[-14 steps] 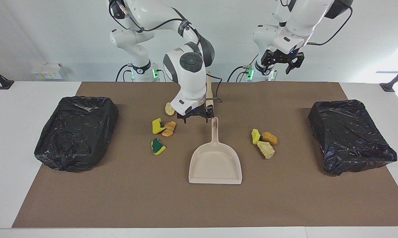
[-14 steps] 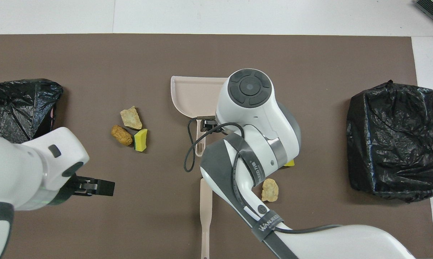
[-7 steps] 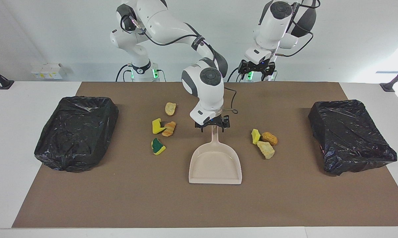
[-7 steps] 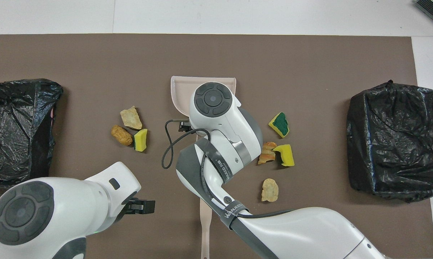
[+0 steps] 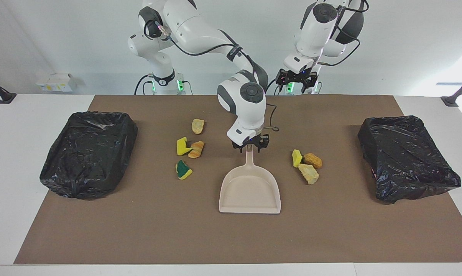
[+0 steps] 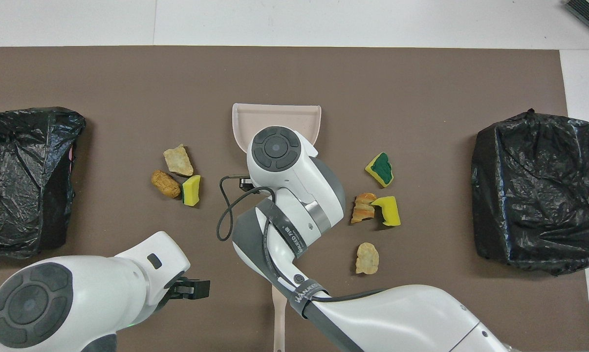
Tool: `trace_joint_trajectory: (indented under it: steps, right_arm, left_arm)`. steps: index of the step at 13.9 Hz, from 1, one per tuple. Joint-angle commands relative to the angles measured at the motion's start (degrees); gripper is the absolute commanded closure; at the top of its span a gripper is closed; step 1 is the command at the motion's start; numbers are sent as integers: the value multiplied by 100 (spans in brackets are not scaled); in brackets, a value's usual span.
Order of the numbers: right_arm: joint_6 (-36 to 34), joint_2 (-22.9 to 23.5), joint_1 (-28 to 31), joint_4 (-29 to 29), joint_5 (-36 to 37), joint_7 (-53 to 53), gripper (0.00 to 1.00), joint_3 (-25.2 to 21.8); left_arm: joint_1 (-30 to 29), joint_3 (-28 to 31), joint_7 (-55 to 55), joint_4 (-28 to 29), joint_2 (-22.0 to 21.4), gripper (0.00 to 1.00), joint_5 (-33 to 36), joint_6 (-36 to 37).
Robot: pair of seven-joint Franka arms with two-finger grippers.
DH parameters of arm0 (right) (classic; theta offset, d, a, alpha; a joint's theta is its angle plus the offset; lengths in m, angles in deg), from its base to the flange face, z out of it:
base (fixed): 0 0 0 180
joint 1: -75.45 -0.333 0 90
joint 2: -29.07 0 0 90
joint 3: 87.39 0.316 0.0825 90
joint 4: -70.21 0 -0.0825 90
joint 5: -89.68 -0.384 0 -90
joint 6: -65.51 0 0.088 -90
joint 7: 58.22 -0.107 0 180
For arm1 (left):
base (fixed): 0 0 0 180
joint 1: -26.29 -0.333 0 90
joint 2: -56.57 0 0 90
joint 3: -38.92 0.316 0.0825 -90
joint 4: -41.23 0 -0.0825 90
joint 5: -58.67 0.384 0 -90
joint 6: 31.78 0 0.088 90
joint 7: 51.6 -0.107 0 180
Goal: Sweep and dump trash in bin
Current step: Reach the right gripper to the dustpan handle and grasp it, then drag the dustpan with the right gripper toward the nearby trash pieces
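From across the worktop (image 5: 330,237), the right gripper (image 5: 250,146) sits at the dustpan (image 5: 250,191) handle; whether it is clamped on cannot be told. From above, the arm hides that spot, but the brush (image 6: 279,313) shows. The trash (image 5: 306,163) lies in clumps on both sides of the dustpan. The left gripper (image 5: 295,78) waits high up, fingers apart.

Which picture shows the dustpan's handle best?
The facing view. There the whole dustpan shows, its handle running up into the right hand. In the overhead view the right arm covers the handle, and only the pan's wide end shows.
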Motion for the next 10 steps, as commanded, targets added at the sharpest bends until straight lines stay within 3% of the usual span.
trace_joint_trajectory:
  steps: [1,3,4,5,10]
  right_arm:
    - [116,-201,26,-249,50,-81,57,24]
    - [116,-183,113,-179,68,-72,59,24]
    - [107,-166,122,-118,68,-55,65,24]
    - [124,-157,131,-117,77,15,98,24]
    - [-147,-464,535,-196,-64,1294,100,15]
  left_arm:
    - [81,85,14,207,-197,0,-51,-110]
    - [116,85,23,207,-197,0,-51,-118]
    - [142,68,67,207,-188,0,-51,-118]
    - [238,68,93,207,-188,0,-51,-162]
    - [863,68,164,216,172,0,-51,-417]
